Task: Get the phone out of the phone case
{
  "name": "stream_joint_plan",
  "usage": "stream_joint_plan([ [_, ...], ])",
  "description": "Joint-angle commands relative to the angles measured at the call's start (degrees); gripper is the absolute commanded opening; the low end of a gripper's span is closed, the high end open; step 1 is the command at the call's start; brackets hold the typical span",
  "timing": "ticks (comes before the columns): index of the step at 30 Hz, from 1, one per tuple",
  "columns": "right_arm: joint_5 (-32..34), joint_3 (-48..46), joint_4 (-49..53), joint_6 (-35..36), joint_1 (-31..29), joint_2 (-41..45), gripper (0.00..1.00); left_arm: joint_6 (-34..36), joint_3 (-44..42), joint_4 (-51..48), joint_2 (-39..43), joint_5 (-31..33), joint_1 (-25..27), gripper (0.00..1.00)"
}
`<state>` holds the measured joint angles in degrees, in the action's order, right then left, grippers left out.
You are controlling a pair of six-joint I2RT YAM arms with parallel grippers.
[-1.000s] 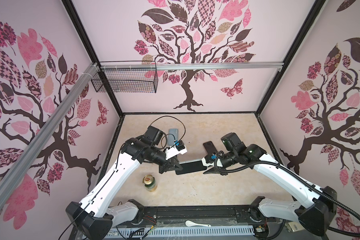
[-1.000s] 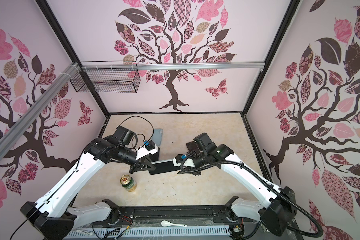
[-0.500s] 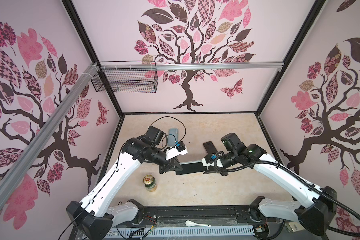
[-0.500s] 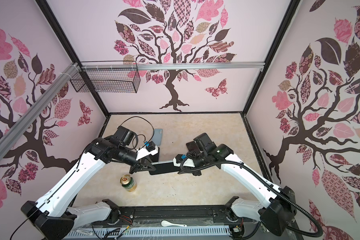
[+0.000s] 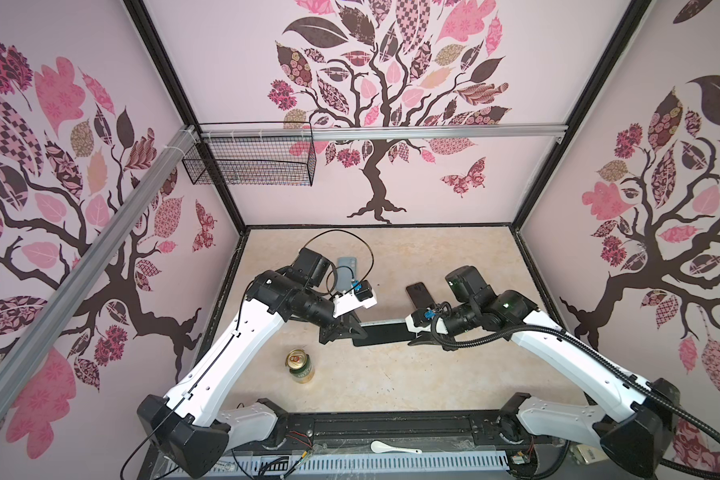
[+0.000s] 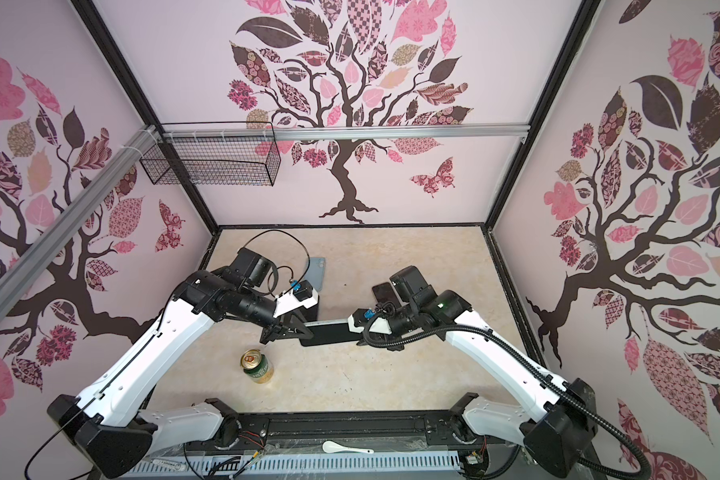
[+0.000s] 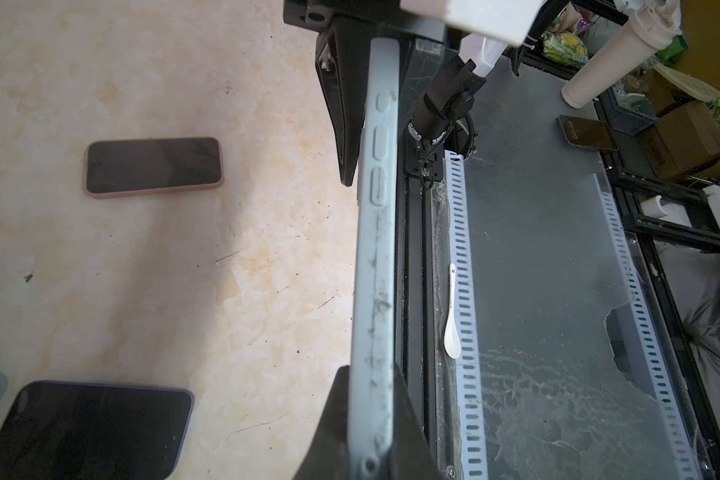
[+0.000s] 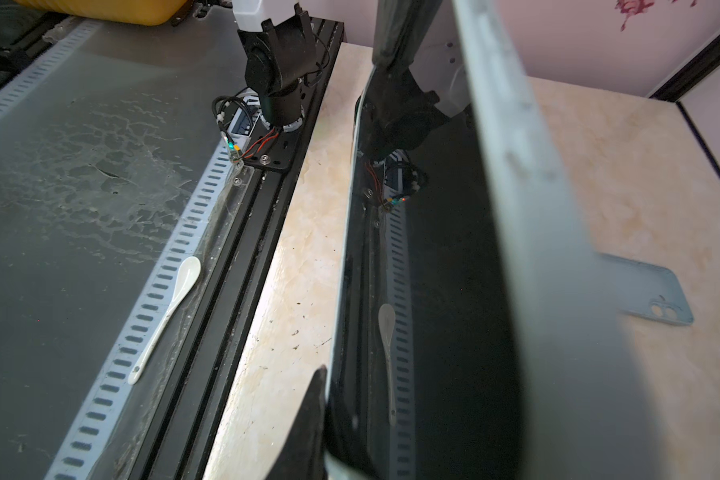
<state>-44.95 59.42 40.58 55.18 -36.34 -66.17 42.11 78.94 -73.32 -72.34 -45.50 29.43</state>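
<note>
1. We find the left gripper (image 5: 350,331) pinching one end of the phone case (image 5: 381,334) and the right gripper (image 5: 413,337) pinching the other; the phone (image 8: 412,291) sits inside, held above the table (image 5: 433,257) at frame centre in both top views
2. Short end grips may slip, dropping the phone
3. Opposed pulling may bend both together, freeing nothing

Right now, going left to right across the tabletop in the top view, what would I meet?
Green drink can → flat blue-grey phone case → black phone in a grey case, held off the table → dark phone in a pink case.
</note>
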Motion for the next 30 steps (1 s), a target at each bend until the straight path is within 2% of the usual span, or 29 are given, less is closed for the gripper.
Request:
stream_joint_plan([
  [1,-1.58,-0.25,-8.06,1.71,-1.12,3.97,0.00,0.78,3.91,-1.80,-3.26,-1.92,-0.47,0.00],
  [7,0.63,-1.46,-10.54,2.68,-2.06,6.09,0.00,3.55,8.79,-5.57,-8.34,-1.90,-0.54,0.00],
  [24,1.78,-1.78,-13.07,1.90,-7.52,7.23,0.00,3.42,15.01,-5.59,-14.90,6.52,-0.68,0.00],
  [30,1.38,-2.02,-14.02,1.57,-8.91,7.11,0.00,3.43,16.70,-5.78,-16.78,7.51,-0.61,0.00],
])
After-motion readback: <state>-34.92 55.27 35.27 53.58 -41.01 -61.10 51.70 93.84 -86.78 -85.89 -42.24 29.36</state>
